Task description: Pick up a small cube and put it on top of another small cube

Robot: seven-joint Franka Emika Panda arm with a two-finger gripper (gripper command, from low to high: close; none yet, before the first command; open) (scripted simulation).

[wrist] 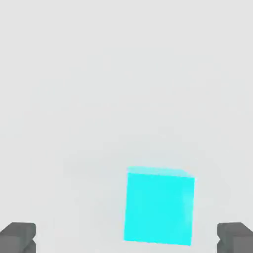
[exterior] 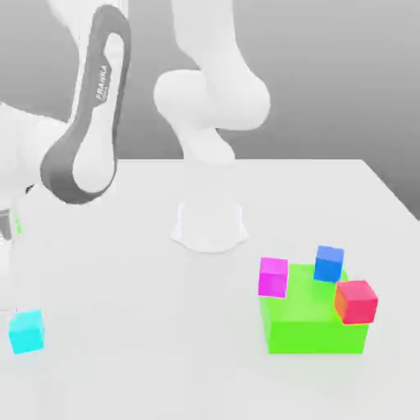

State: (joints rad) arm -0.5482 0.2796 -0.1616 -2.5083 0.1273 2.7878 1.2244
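- Exterior view: the small cyan cube (exterior: 26, 331) sits alone on the white worktop (exterior: 164, 344) near the exterior view's left edge, well apart from everything else, so it is free to be taken from above.
- Toward the exterior view's right stands a large green block (exterior: 316, 324), with a magenta cube (exterior: 274, 276), a darker blue cube (exterior: 329, 263) and a red cube (exterior: 356, 301) clustered at it; whether each rests on the block or just against it is hard to tell from this angle. One of these small cubes is probably where the cyan one is meant to go.
- The arm (exterior: 86, 115) bends over toward the cyan cube's side of the worktop.
- Hand view: the pincer (wrist: 126, 239) looks straight down with its two dark fingertips (wrist: 18, 237) spread wide, holding nothing. The cyan cube lies between them, touching neither and nearer one finger, so the hand seems lined up for a descent and grasp.
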